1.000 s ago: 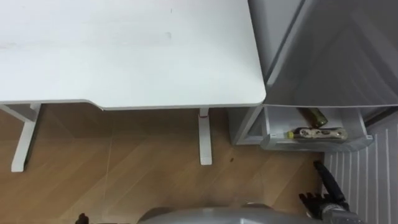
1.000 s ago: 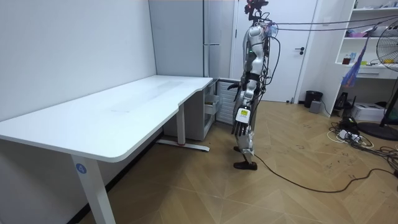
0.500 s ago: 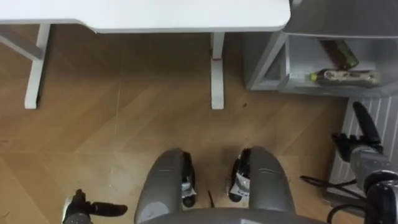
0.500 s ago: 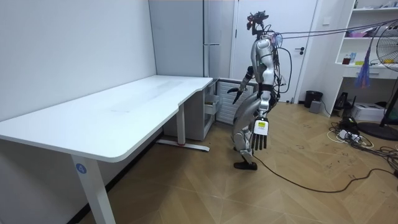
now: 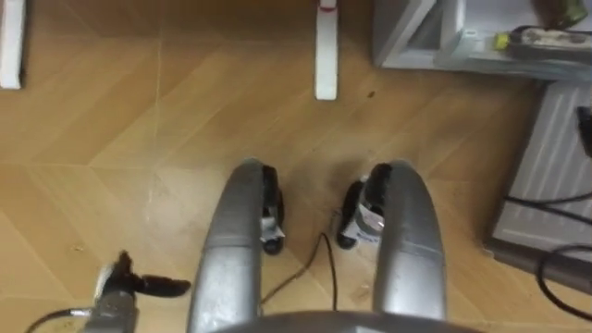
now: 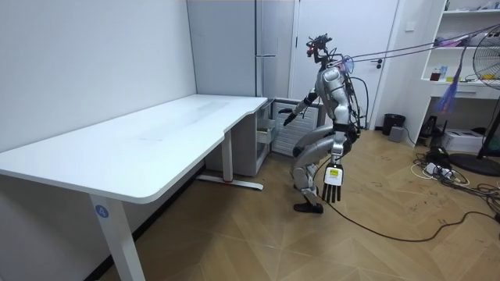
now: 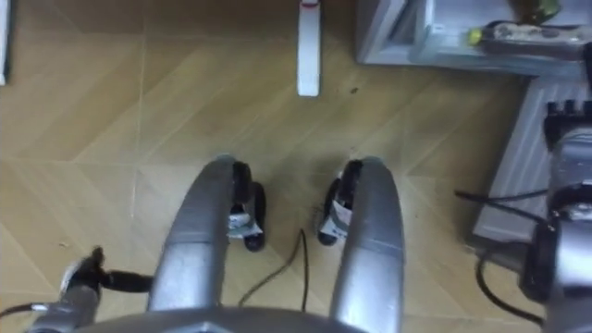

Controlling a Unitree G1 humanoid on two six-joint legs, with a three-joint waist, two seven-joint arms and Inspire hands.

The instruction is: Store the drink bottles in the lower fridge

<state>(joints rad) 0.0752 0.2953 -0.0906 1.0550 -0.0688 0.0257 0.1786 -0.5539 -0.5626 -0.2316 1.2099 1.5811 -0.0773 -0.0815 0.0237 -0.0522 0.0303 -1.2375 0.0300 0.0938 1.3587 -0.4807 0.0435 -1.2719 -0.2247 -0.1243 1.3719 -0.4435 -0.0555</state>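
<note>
Drinks (image 5: 546, 39) are seen laid in the lower fridge drawer (image 5: 453, 44) at one o'clock, the left hand (image 5: 118, 282) is held released, the right hand (image 7: 564, 116) is released too, and only closing is judged left.

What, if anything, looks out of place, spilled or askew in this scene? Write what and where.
Nothing looks spilled or damaged. The lower fridge drawer stands open, and a yellow-capped bottle lies on its side in it, with a darker bottle partly in view behind.
</note>
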